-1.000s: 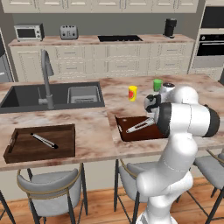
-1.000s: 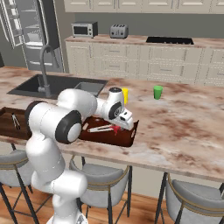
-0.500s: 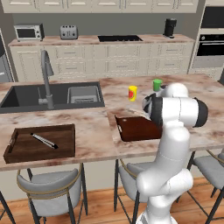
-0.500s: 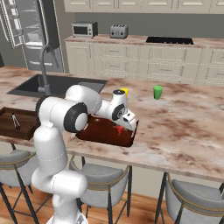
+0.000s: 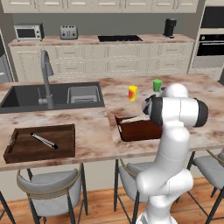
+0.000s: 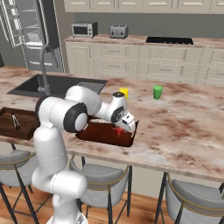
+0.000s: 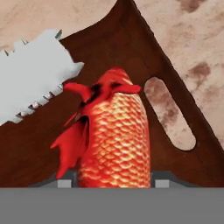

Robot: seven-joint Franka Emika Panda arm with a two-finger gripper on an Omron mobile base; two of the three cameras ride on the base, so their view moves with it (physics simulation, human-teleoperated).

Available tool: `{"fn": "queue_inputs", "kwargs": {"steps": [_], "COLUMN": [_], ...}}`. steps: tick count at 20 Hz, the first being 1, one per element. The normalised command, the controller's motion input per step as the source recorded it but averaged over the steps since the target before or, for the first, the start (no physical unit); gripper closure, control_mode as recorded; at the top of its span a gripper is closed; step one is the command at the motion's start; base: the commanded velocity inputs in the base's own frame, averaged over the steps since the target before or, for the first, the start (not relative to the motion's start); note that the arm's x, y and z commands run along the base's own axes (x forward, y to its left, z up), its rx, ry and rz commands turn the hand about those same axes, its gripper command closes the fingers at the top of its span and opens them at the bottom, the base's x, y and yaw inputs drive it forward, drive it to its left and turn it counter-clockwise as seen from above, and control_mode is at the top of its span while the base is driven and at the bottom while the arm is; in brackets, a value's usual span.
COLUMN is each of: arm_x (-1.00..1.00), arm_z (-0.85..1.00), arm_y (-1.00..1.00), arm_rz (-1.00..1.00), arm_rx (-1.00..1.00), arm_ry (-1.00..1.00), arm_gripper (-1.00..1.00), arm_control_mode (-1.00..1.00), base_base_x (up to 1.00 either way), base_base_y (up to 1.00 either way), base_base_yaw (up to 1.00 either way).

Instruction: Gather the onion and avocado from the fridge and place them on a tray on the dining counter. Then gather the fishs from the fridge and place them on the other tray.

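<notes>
My gripper (image 7: 113, 182) is shut on a red-orange scaly fish (image 7: 114, 135), which hangs nose-down just above the other tray (image 7: 131, 57), the reddish-brown one. A pair of silver tongs (image 7: 33, 76) lies in that tray beside it. In the right base view the gripper (image 6: 124, 127) sits low over the right end of the other tray (image 6: 103, 136) with the red fish (image 6: 118, 130) under it. My arm hides the hand in the left base view, where the other tray (image 5: 135, 130) rests on the dining counter (image 5: 94, 127). The darker tray (image 5: 39, 143) lies at the left with a slim grey item in it.
A yellow cup (image 5: 132, 92) and a green cup (image 5: 157, 85) stand behind the reddish tray. The dark sink (image 5: 52, 96) and its faucet (image 5: 46, 78) are at the left. The fridge (image 6: 26, 26) stands open at the far left. Grey stools line the counter's near edge.
The arm has shifted a little and the hand has stayed low over the right end of the reddish tray, still carrying the red fish. The silver tongs have shifted to the back edge of the tray.
</notes>
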Motion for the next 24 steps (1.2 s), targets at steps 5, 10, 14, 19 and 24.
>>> {"fn": "queue_inputs", "kwargs": {"steps": [5, 10, 14, 19, 24], "arm_x": [-0.09, 0.00, -0.12, -0.24, -0.47], "arm_z": [0.00, 0.13, 0.42, 0.79, 0.84], "arm_y": [0.09, 0.03, 0.00, 0.01, 0.11], "arm_rz": [-0.03, -0.05, -0.07, -0.08, -0.03], "arm_rx": [0.00, 0.00, 0.00, -0.01, 0.00], "arm_ry": [-0.02, 0.00, -0.02, -0.01, 0.00], "arm_gripper": [-1.00, -1.00, -1.00, -1.00, -1.00], "arm_control_mode": [-1.00, -1.00, -1.00, -1.00, -1.00], "base_base_x": [0.00, 0.00, 0.00, 0.00, 0.00], "base_base_y": [0.00, 0.00, 0.00, 0.00, 0.00], "base_base_yaw": [0.00, 0.00, 0.00, 0.00, 0.00]}}
